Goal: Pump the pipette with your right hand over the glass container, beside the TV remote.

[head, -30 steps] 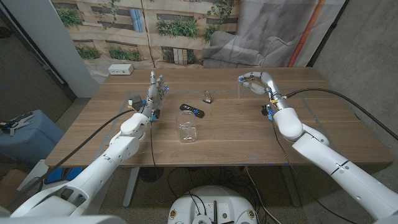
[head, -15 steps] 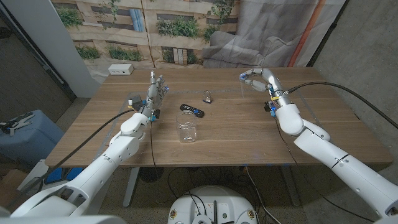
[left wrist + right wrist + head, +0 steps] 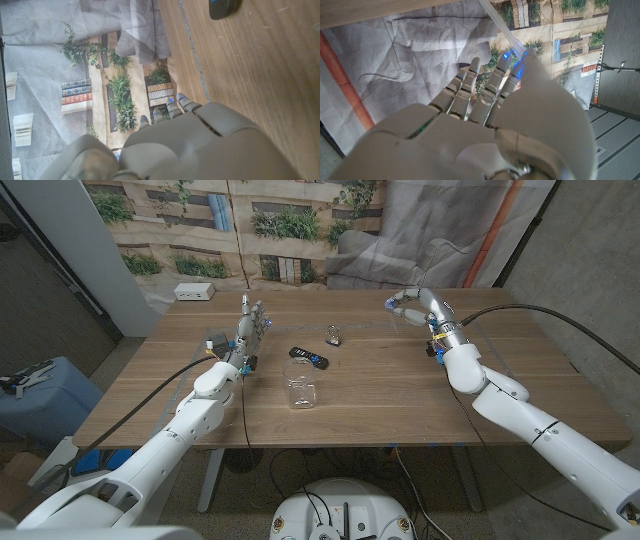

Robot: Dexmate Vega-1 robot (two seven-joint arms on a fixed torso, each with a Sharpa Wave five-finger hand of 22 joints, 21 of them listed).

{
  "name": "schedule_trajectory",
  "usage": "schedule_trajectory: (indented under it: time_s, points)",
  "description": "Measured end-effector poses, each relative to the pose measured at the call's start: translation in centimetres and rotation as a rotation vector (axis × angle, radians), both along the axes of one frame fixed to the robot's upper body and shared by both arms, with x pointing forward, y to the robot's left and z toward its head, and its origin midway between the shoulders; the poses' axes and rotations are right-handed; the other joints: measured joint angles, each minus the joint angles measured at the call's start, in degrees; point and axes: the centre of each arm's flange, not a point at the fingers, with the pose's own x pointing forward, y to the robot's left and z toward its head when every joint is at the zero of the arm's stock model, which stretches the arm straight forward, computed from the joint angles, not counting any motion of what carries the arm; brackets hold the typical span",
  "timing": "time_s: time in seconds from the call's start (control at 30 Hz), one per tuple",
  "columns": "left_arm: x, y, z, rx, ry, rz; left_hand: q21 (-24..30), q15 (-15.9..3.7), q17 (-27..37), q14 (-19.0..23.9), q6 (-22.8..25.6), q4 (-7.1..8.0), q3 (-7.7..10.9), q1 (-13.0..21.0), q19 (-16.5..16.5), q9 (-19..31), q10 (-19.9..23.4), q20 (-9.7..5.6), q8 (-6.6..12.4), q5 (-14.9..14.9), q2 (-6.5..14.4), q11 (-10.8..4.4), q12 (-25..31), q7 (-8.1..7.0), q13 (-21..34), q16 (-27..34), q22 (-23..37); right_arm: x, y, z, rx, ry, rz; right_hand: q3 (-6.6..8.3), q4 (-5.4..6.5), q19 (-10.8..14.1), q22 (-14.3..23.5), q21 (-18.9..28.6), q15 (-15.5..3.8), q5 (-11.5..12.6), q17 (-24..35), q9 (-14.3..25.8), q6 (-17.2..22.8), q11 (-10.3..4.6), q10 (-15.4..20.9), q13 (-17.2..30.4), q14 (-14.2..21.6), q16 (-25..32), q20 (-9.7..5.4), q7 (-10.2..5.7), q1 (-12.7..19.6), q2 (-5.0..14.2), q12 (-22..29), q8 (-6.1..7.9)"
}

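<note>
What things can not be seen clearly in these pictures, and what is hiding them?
- Pipette: right wrist view shows only a clear tube; the right hand covers its bulb. In the head view it is too small.
- Small object behind the TV remote: too small to identify.
- TV remote in left wrist view: cut off by the edge.
- Glass container: contents cannot be judged.

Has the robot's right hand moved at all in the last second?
Yes, slightly. The right hand has drifted a bit toward the table's far edge and to the right, farther from the glass container.
</note>
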Motion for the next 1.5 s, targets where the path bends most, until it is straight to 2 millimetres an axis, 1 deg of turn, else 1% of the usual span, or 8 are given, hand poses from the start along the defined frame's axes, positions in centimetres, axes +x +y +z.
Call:
schedule_trajectory:
  time_s: [0.13, 0.27, 0.3, 0.37, 0.57, 0.97, 1.1, 1.5]
  points:
    - [0.0, 0.0, 0.0, 0.000, 0.000, 0.000, 0.00, 0.00, 0.00, 0.00, 0.00, 0.00, 0.00, 0.00, 0.00, 0.00, 0.00, 0.00, 0.00, 0.00, 0.00, 0.00, 0.00, 0.00, 0.00, 0.00, 0.00, 0.3, 0.0, -0.1, -0.024, -0.008, -0.026, 0.00, 0.00, 0.00, 0.00, 0.00, -0.23, 0.00, 0.01, -0.01, 0.00, 0.00, 0.00, 0.00, 0.23, 0.00, 0.00, 0.00, 0.00, 0.00, 0.00, 0.00]
    - [0.0, 0.0, 0.0, 0.000, 0.000, 0.000, 0.00, 0.00, 0.00, 0.00, 0.00, 0.00, 0.00, 0.00, 0.00, 0.00, 0.00, 0.00, 0.00, 0.00, 0.00, 0.00, 0.00, 0.00, 0.00, 0.00, 0.00, 0.3, -0.1, 0.0, -0.038, -0.022, -0.052, 0.00, 0.00, 0.26, 0.00, 0.00, 0.01, 0.00, -0.04, -0.01, 0.00, 0.00, 0.00, 0.00, 0.45, 0.00, -0.26, 0.00, 0.00, 0.00, 0.00, 0.00]
    - [0.0, 0.0, 0.0, 0.000, 0.000, 0.000, 0.00, 0.00, 0.00, 0.00, 0.00, 0.00, 0.00, 0.00, 0.00, 0.00, 0.00, 0.00, 0.00, 0.00, 0.00, 0.00, 0.00, 0.00, 0.00, 0.00, 0.00, 0.7, -0.1, -0.2, -0.051, -0.017, -0.064, 0.00, 0.00, 0.33, 0.00, 0.00, -0.01, 0.00, -0.08, -0.01, 0.07, 0.00, 0.00, 0.00, 0.43, 0.00, -0.33, 0.08, 0.00, 0.00, 0.00, 0.00]
    - [0.0, 0.0, 0.0, 0.000, 0.000, 0.000, 0.00, 0.00, 0.00, 0.00, 0.00, 0.00, 0.00, 0.00, 0.00, 0.00, 0.00, 0.00, 0.00, 0.00, 0.00, 0.00, 0.00, 0.00, 0.00, 0.00, 0.00, 0.7, -0.1, -0.2, -0.056, -0.022, -0.075, 0.00, 0.00, 0.33, 0.00, 0.00, -0.01, 0.00, -0.16, -0.02, 0.32, -0.23, 0.24, 0.00, 0.43, 0.00, -0.32, 0.32, 0.00, 0.00, 0.00, 0.00]
    - [0.0, 0.0, 0.0, 0.000, 0.000, 0.000, 0.00, 0.00, 0.00, 0.00, 0.00, 0.00, 0.00, 0.00, 0.00, 0.00, 0.00, 0.00, 0.00, 0.00, 0.00, 0.00, 0.00, 0.00, 0.00, 0.00, 0.00, 1.2, -0.1, -0.4, -0.084, -0.030, -0.113, 0.24, -0.24, 0.32, 0.00, 0.00, -0.01, 0.00, -0.16, -0.03, 0.31, 0.00, 0.64, 0.30, 0.43, 0.00, -0.32, 0.32, 0.00, 0.00, 0.00, 0.00]
    - [0.0, 0.0, 0.0, 0.000, 0.000, 0.000, 0.00, 0.00, 0.00, 0.00, 0.00, 0.00, 0.00, 0.00, 0.00, 0.00, 0.00, 0.00, 0.00, 0.00, 0.00, 0.00, 0.00, 0.00, 0.00, 0.00, 0.00, 1.5, -0.2, -0.8, -0.146, -0.045, -0.189, 0.23, -0.23, 0.32, 0.00, 0.00, -0.01, 0.00, -0.15, -0.03, 0.30, 0.01, 0.63, 0.30, 0.42, 0.00, -0.32, 0.32, 0.00, 0.00, 0.00, 0.00]
    - [0.0, 0.0, 0.0, 0.000, 0.000, 0.000, 0.00, 0.00, 0.00, 0.00, 0.00, 0.00, 0.00, 0.00, 0.00, 0.00, 0.00, 0.00, 0.00, 0.00, 0.00, 0.00, 0.00, 0.00, 0.00, 0.00, 0.00, 1.5, -0.3, -0.9, -0.165, -0.048, -0.212, 0.23, -0.23, 0.32, 0.00, 0.00, -0.01, 0.00, -0.15, -0.02, 0.61, 0.00, 0.63, 0.30, 0.42, 0.00, -0.32, 0.01, 0.00, 0.00, 0.00, 0.00]
    - [0.0, 0.0, 0.0, 0.000, 0.000, 0.000, 0.00, 0.00, -0.12, 0.00, 0.00, 0.00, 0.00, 0.00, 0.00, 0.00, 0.00, 0.00, 0.00, 0.00, 0.00, 0.00, 0.00, 0.00, 0.00, 0.00, 0.00, 1.9, -0.2, -1.3, -0.225, -0.018, -0.280, 0.39, -0.39, 0.32, 0.00, 0.00, -0.01, 0.00, -0.42, 0.01, 0.92, 0.01, 0.62, 0.29, 0.42, 0.00, -0.32, 0.32, 0.00, 0.00, 0.40, -0.01]
